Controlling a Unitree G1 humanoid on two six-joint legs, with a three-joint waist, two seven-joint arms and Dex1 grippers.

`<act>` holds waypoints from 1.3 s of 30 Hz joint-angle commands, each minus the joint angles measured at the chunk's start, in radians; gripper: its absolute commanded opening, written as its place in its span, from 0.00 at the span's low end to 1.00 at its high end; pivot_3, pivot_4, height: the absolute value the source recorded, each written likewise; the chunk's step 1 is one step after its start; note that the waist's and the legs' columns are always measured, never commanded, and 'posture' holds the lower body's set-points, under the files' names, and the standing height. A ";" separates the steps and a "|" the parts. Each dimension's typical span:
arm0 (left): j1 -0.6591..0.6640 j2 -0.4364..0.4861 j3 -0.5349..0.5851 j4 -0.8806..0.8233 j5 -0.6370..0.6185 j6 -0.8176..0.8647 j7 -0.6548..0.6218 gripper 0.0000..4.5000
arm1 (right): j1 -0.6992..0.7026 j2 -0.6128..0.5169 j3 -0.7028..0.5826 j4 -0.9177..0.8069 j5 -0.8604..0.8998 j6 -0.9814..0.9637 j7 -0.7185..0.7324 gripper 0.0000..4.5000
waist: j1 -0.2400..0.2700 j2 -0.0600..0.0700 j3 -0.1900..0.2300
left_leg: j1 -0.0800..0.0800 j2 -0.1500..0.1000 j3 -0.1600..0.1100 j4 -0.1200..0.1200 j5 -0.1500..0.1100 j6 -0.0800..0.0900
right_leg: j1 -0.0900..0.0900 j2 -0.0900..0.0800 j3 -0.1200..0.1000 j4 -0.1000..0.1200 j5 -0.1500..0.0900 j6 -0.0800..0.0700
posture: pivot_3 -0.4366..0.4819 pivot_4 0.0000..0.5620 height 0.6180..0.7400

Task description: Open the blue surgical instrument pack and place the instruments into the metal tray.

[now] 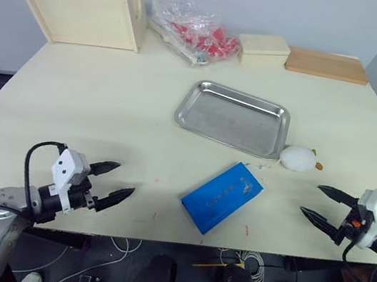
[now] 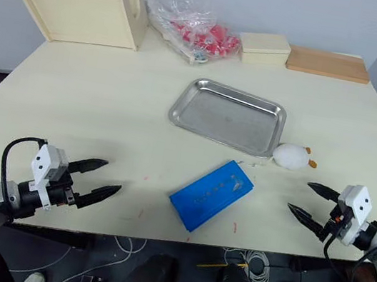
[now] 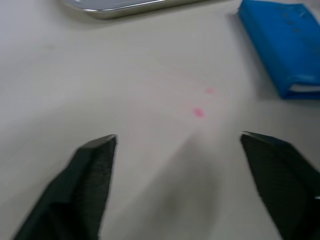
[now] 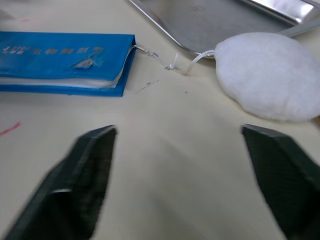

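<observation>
Both your grippers, left (image 1: 118, 181) and right (image 1: 318, 203), hang spread and empty; the closed blue surgical instrument pack (image 1: 222, 196) lies between them, just before the bare metal tray (image 1: 232, 118). Opening not begun: reach in first

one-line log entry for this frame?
pack: closed, on table, near tray | tray: empty | left gripper: open, empty | right gripper: open, empty

left claw (image 1: 117, 180) open, low | right claw (image 1: 320, 204) open, low
</observation>
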 commanded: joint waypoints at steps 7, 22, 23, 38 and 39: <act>0.011 0.024 -0.102 -0.132 -0.100 0.150 -0.070 0.01 | -0.161 -0.025 0.158 -0.027 -0.099 0.147 -0.067 0.00 | 0.000 0.000 0.000 | 0.000 0.000 0.000 0.000 0.000 0.000 | 0.000 0.001 0.000 0.000 0.000 0.000 | 0.48 0.27 1.00; -0.158 -0.046 -0.382 -0.042 0.000 0.131 -0.122 0.01 | -0.388 0.087 0.334 0.131 -0.205 0.118 -0.061 0.00 | 0.000 0.000 0.000 | -0.001 -0.002 0.000 0.001 0.000 0.000 | 0.000 0.001 0.000 0.000 0.002 0.002 | 0.48 0.27 1.00; -0.171 -0.056 -0.396 -0.029 0.012 0.128 -0.114 0.01 | -0.396 0.093 0.340 0.135 -0.207 0.117 -0.057 0.00 | 0.001 0.000 0.000 | -0.001 -0.002 -0.001 0.001 0.000 0.000 | 0.000 0.001 0.000 0.000 0.002 0.002 | 0.48 0.27 1.00; -0.260 -0.141 -0.407 0.109 0.055 0.051 -0.100 0.01 | -0.418 0.131 0.381 0.110 -0.214 0.148 -0.022 0.00 | 0.002 0.001 -0.001 | 0.000 -0.002 -0.001 0.002 0.000 0.000 | 0.000 0.001 0.000 0.001 0.002 0.003 | 0.48 0.27 1.00; -0.260 -0.139 -0.401 0.122 0.063 0.040 -0.098 0.01 | -0.414 0.127 0.380 0.099 -0.205 0.159 -0.012 0.00 | 0.002 0.001 -0.001 | 0.000 -0.002 -0.001 0.002 0.000 0.000 | 0.000 0.001 0.000 0.001 0.003 0.003 | 0.48 0.27 1.00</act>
